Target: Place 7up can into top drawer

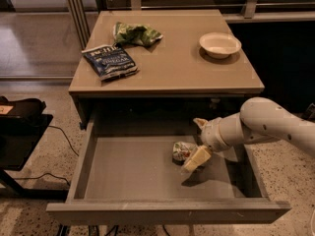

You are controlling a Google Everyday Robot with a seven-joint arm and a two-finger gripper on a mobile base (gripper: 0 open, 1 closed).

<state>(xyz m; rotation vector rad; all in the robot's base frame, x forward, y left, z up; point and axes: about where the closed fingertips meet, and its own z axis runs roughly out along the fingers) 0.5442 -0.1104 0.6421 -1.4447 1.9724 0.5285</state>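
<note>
The 7up can, small, dented and silvery with green marks, lies on the flat bottom of the open top drawer, right of its middle. My gripper is inside the drawer just right of the can. Its fingers are spread apart: the lower fingertip is beside the can and the upper one is near the drawer's back. The can rests on the drawer floor and is no longer clamped. The white arm reaches in from the right.
On the table top lie a blue chip bag, a green chip bag and a white bowl. The drawer's front panel juts toward the camera. A black stand is at the left.
</note>
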